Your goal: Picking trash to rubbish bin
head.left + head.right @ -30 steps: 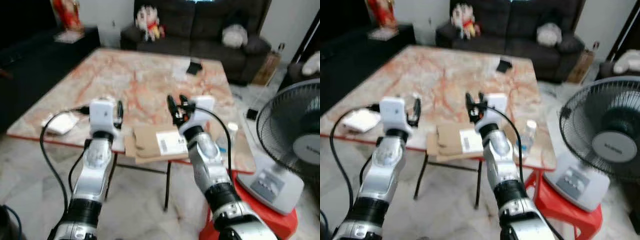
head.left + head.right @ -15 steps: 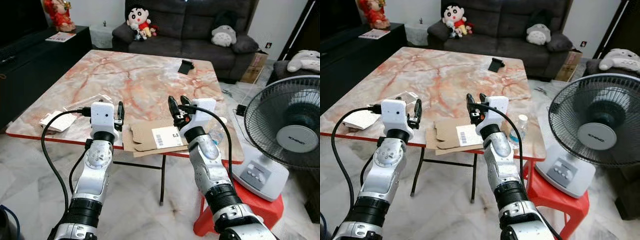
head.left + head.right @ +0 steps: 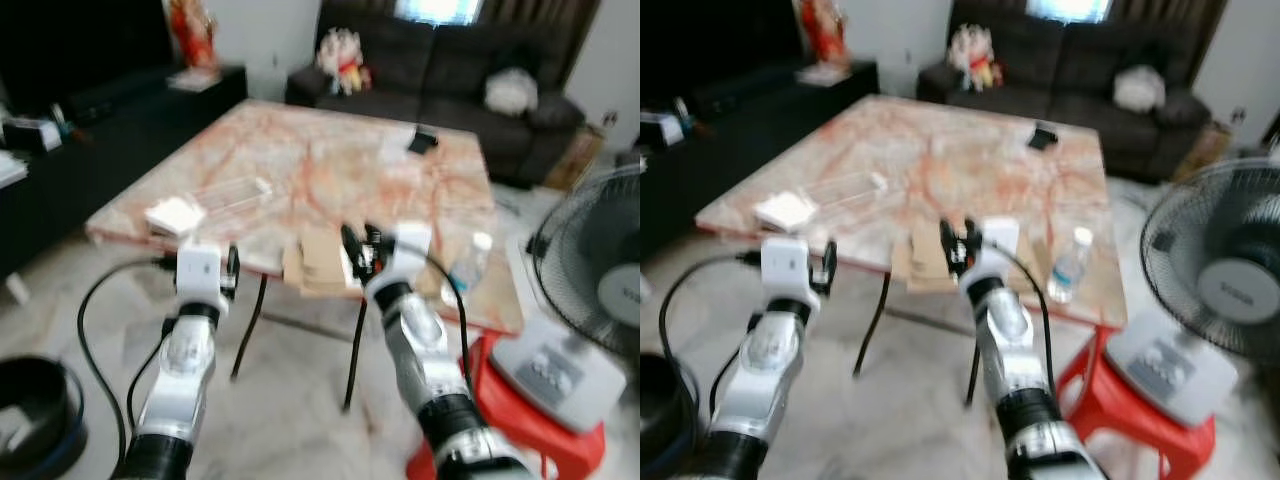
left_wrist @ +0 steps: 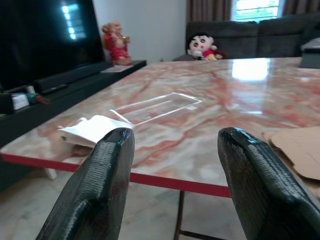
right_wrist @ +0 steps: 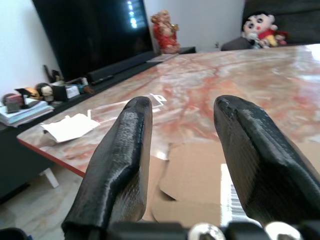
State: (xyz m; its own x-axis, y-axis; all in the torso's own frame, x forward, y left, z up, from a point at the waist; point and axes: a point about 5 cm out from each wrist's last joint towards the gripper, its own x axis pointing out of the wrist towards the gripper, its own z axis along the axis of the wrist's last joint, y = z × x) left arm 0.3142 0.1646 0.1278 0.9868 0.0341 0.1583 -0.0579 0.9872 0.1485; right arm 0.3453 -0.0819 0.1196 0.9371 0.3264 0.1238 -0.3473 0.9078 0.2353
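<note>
Marble-patterned counter (image 3: 940,160), centre frame: flattened cardboard (image 3: 925,255) at near edge, water bottle (image 3: 1070,265) lower right, white paper (image 3: 785,210) left, dark object (image 3: 1043,137) far side.

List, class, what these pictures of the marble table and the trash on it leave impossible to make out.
- Flattened cardboard box: label print cut off by the right wrist view's edge and right gripper fingers.
- Plastic bottle: both eye views are motion-blurred; label and contents unreadable.
- Dark bin: cut off at the left eye view's edge, inside unclear.
- Dark object at the far table edge: too small and blurred to identify.

Two silver jointed arms — white wrist boxes, looping black cables, long matte-black fingers (image 4: 260,185).
</note>
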